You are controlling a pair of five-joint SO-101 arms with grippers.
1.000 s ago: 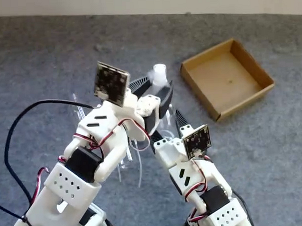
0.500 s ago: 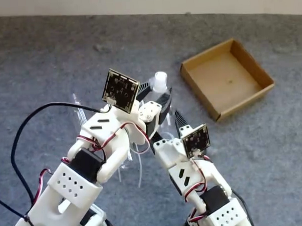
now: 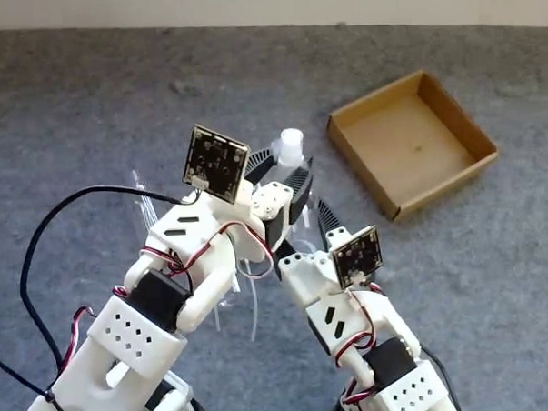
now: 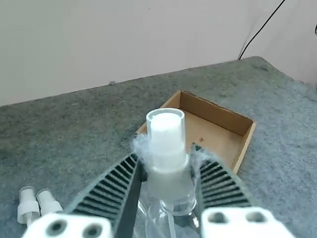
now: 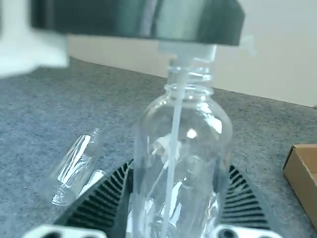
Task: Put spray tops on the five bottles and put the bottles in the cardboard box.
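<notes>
A clear glass bottle (image 5: 181,148) stands upright between the black fingers of my right gripper (image 5: 176,198), which is shut on its body. A white spray top (image 4: 166,141) sits at the bottle's neck with its dip tube running down inside; my left gripper (image 4: 166,173) is shut on the top's collar from the side. In the high view the spray top (image 3: 291,147) shows between both arms, left of the empty cardboard box (image 3: 411,140). Another clear bottle (image 5: 74,166) lies on its side on the carpet beside the held one. Two loose spray tops (image 4: 34,203) lie on the carpet.
Grey carpet covers the table. Clear bottles and dip tubes (image 3: 147,206) lie partly hidden under the left arm. A black cable (image 3: 39,252) loops at the left. Open carpet lies between the arms and the box.
The left arm's wrist has lowered slightly, bringing the spray top down toward the bottle's neck. The right arm has stayed put.
</notes>
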